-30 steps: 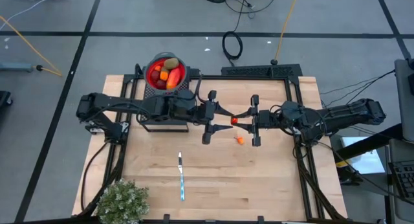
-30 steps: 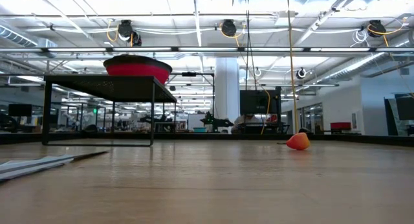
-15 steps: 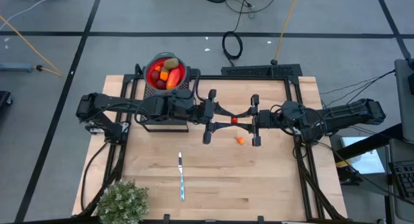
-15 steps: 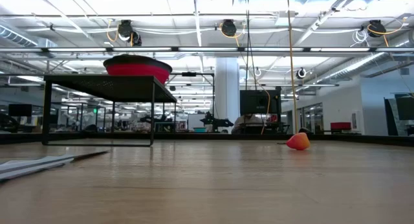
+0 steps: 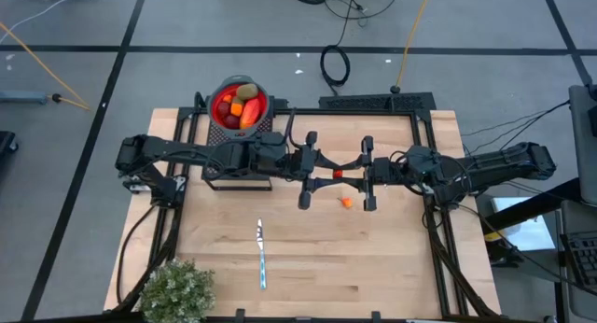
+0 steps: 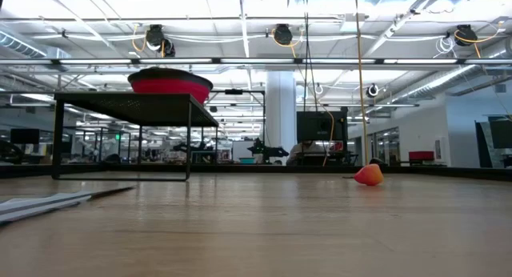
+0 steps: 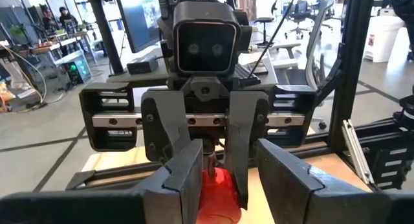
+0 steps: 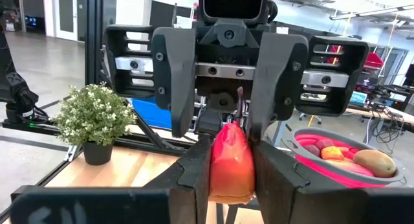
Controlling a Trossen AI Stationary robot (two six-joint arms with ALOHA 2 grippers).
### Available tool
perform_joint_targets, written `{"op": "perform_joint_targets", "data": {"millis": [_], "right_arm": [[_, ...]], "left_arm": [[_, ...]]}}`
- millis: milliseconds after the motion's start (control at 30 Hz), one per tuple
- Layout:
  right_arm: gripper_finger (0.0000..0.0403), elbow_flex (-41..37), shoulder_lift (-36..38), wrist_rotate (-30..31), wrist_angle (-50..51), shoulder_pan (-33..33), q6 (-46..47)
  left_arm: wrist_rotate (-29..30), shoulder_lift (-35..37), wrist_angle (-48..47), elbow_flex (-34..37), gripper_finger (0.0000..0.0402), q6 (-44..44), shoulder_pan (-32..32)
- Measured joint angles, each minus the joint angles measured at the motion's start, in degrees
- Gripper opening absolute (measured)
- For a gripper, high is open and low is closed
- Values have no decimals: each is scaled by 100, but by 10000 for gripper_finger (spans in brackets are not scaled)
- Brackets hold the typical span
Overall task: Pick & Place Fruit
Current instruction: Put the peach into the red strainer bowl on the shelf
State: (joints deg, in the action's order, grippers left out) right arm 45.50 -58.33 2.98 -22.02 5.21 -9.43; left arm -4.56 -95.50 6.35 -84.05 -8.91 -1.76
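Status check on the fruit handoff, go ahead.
Right gripper shut on red fruit, mid-table. Left gripper around the same fruit from the opposite side. Small orange piece loose on table below. Nothing in the way.

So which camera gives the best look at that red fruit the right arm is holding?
The right wrist view: the red fruit fills the middle, close up. The left wrist view shows only its end, the high view a red dot, the low view nothing of it.

We see a red-orange fruit [image 5: 337,174] at table centre, aloft, pinched by the right gripper | a tiny orange bit [image 5: 345,202] on the wood just at its 5 o'clock | red, orange and brown-green pieces [image 5: 239,105] heaped in the red bowl [image 5: 262,108] at 10 o'clock.
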Motion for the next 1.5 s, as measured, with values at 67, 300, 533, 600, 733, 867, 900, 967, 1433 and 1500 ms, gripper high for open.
{"op": "perform_joint_targets", "data": {"millis": [67, 300, 533, 600, 733, 867, 900, 967, 1433, 1500], "right_arm": [[86, 0, 0, -2, 0, 0, 0], [86, 0, 0, -4, 4, 2, -9], [86, -1, 0, -4, 11, 2, -13], [86, -1, 0, -2, 11, 2, -13], [87, -2, 0, -2, 11, 2, 76], [98, -2, 0, -2, 13, 2, 311], [103, -2, 0, -3, 23, 2, 368], [115, 0, 0, -4, 73, 2, 480], [214, -1, 4, -7, 982, 2, 1605], [219, 0, 4, -7, 1242, 2, 1787]], "left_arm": [[2, 0, -5, 0, 138, 15, 0], [7, 0, 87, 0, 58, 44, 2], [1, 2, 85, 0, 7, 110, 47], [-4, 2, 85, 0, 4, 162, 61], [2, 4, 84, 0, 2, 173, 61], [7, 4, 83, 0, 1, 174, 59], [9, 4, 81, 0, 1, 176, 59], [10, 4, 67, 2, 1, 192, 59], [220, 81, -172, 11, 0, 4, 193], [429, 180, -279, 11, 0, -64, 254]]}}
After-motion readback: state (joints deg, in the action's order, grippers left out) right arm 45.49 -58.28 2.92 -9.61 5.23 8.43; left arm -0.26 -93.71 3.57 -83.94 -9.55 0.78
